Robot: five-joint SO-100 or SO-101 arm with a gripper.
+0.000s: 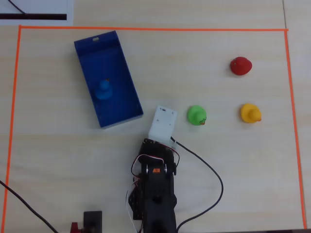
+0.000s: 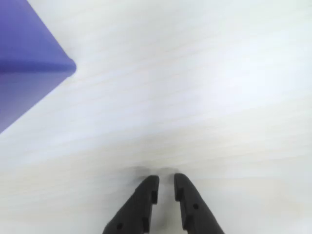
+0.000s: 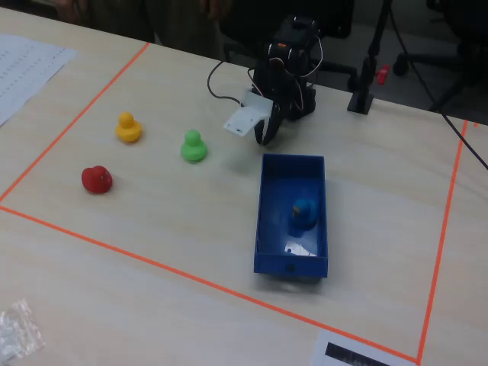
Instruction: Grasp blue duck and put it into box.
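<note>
Gripper (image 2: 165,187) right at the wrist camera, fingers nearly together, just a slit between them, holding nothing. The blue duck (image 1: 103,90) sits inside the box (image 1: 125,68), so the job looks finished. In the overhead view the box lies up-left of the arm, its near corner close; bare table (image 2: 195,97) ahead.

Bare table ahead of the fingers (image 2: 165,187), box (image 2: 29,73) corner left.
</note>
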